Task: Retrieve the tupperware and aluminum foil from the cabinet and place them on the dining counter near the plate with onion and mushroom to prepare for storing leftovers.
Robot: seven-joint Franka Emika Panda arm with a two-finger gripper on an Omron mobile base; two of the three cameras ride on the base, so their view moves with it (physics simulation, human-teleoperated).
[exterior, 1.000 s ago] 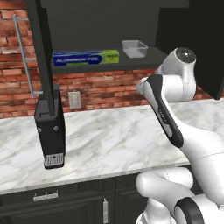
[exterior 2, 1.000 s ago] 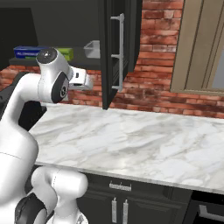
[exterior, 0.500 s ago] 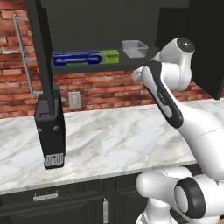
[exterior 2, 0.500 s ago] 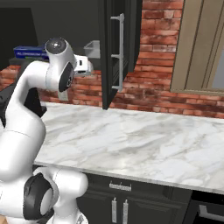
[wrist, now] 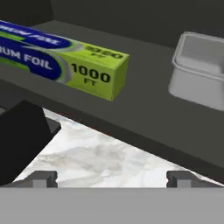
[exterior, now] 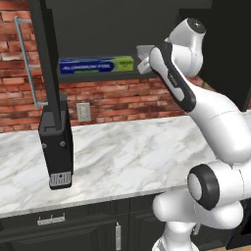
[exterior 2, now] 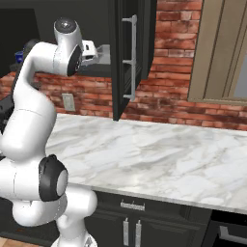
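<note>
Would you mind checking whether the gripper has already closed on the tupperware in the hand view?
No, the gripper is open and empty in front of the shelf, while the tupperware sits untouched on it beside the aluminum foil.

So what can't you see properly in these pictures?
- The tupperware: its right side is cut off by the hand view's edge; in the left base view the arm hides most of it.
- The aluminum foil: its left end is behind the open cabinet door; in the hand view the frame cuts it off.
- The tool: just its fingertips peek up, spread wide.
</note>
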